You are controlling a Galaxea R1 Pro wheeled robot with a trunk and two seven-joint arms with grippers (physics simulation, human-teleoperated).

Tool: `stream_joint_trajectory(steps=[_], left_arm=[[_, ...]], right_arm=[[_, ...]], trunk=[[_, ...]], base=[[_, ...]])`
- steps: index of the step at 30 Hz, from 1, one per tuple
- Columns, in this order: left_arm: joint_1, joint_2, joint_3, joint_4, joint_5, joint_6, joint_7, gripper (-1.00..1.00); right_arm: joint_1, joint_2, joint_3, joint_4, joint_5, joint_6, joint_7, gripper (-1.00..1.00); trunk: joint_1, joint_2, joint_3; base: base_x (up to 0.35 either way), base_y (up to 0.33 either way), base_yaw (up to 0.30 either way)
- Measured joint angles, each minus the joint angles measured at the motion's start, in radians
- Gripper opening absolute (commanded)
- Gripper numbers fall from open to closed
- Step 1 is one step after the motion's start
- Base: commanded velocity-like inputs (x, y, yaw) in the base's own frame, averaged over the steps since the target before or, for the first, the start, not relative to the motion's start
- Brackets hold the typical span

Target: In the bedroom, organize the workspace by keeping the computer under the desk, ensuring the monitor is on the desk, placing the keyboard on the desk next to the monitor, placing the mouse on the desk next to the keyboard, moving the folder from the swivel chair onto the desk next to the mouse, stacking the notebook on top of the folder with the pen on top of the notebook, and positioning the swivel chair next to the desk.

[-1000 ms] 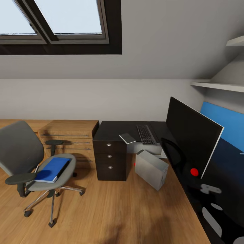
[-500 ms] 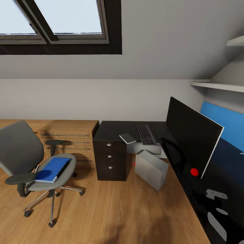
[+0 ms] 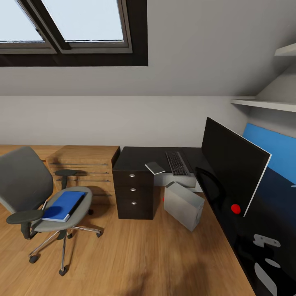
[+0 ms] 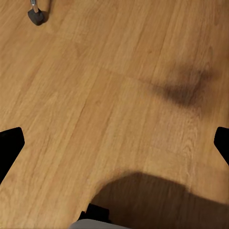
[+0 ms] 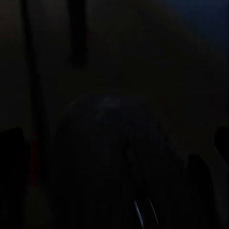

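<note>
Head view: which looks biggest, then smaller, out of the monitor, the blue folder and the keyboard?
1. monitor, though it is nearest the camera
2. blue folder
3. keyboard, farther off, so unsure against the folder

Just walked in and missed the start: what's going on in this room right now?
Nothing is being handled in these pictures. The blue folder lies on the swivel chair, which stands out on the wood floor, away from the desk. The keyboard and monitor are on the desk, and the grey computer stands tilted on the floor beside the drawer unit. The left wrist view looks down on bare floor; the right wrist view is too dark to read.
</note>
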Motion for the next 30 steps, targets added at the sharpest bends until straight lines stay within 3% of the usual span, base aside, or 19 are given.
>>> stream_joint_trajectory(steps=[11,12,30], left_arm=[[0.000,0.000,0.000,0.000,0.000,0.000,0.000,1.00],[0.000,0.000,0.000,0.000,0.000,0.000,0.000,1.00],[0.000,0.000,0.000,0.000,0.000,-0.001,0.000,1.00]], right_arm=[[0.000,0.003,-0.001,0.002,0.000,-0.004,-0.003,1.00],[0.000,0.003,-0.001,0.002,0.000,-0.005,-0.003,-1.00],[0.000,0.004,-0.001,0.014,0.007,-0.028,-0.004,-1.00]], trunk=[[0.000,0.000,0.000],[0.000,0.000,0.000],[0.000,0.000,0.000]], base=[[0.000,0.000,0.000],[0.000,0.000,0.000],[0.000,0.000,0.000]])
